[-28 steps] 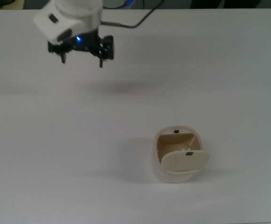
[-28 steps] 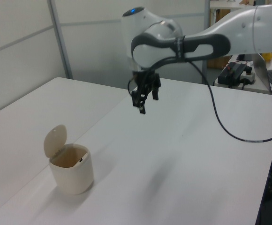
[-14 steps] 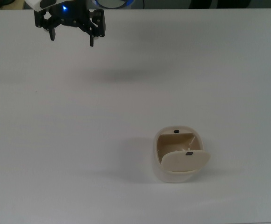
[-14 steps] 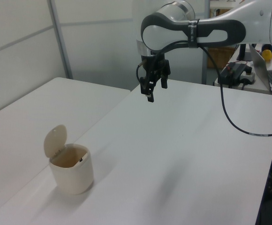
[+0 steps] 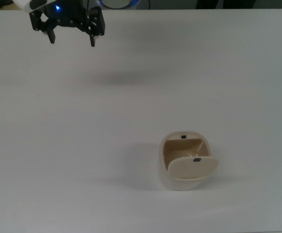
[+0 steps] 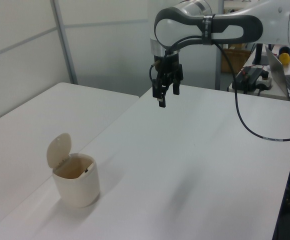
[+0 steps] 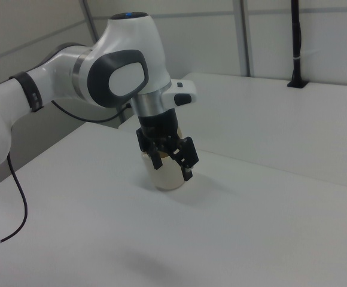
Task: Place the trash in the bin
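A: Gripper?

B: Gripper [image 5: 72, 41] sits high over the table [image 5: 131, 107], at the top view's upper left. Fingers spread wide, nothing between them. Blue light lit on the wrist.

A: Other views agree?

B: Left view: gripper [image 6: 163, 98] hangs in the air above the far part of the table [image 6: 195, 165], fingers pointing down, arm [image 6: 220, 27] coming in from the left view's right. Right view: gripper [image 7: 174, 165] is in front of the bin, covering most of it, fingers apart.

A: Bin?

B: Bin [image 5: 185, 161] stands upright on the table, top view's lower right of centre, well apart from the gripper. Flap lid [image 5: 193, 167] is swung open, dark square mark on it, another on the back rim. Left view: bin [image 6: 76, 180] at lower left, lid [image 6: 59, 150] tilted up on its left side. Right view: only a bit of the bin [image 7: 169, 179] shows under the gripper.

A: Trash?

B: Can't see it on the table. Left view shows only the bin's own brownish inner walls. Not in the gripper.

A: Anything else?

B: A black cable [image 6: 245, 120] loops from the arm down to the table edge at the left view's right.
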Controlling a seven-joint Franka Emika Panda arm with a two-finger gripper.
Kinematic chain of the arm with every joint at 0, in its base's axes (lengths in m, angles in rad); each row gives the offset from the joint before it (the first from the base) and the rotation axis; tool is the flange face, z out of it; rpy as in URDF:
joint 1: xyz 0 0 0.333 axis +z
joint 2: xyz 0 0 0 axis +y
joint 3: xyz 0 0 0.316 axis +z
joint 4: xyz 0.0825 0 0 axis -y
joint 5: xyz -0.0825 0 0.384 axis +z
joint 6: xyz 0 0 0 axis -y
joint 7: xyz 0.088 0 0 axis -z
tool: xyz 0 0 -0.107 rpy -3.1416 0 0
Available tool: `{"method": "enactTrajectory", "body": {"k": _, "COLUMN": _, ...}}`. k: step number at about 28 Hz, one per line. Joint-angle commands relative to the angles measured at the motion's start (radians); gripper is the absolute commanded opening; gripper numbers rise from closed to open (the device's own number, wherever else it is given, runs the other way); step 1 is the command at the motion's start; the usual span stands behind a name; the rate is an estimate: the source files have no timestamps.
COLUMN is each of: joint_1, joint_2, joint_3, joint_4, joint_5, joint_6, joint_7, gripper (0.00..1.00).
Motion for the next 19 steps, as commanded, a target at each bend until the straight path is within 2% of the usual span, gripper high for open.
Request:
{"method": "enactTrajectory", "body": {"k": 1, "joint_1": 0.002, "joint_2": -0.017, "joint_3": -0.004, "joint_4": -0.013, "joint_5": 0.016, "joint_6": -0.013, "joint_7": -0.051, "gripper": 1.0}}
{"method": "enactTrajectory", "body": {"k": 19, "joint_1": 0.001, "joint_2": -0.016, "joint_3": -0.005, "joint_4": -0.001, "joint_5": 0.024, "joint_6": -0.015, "joint_7": -0.057, "gripper": 1.0}}
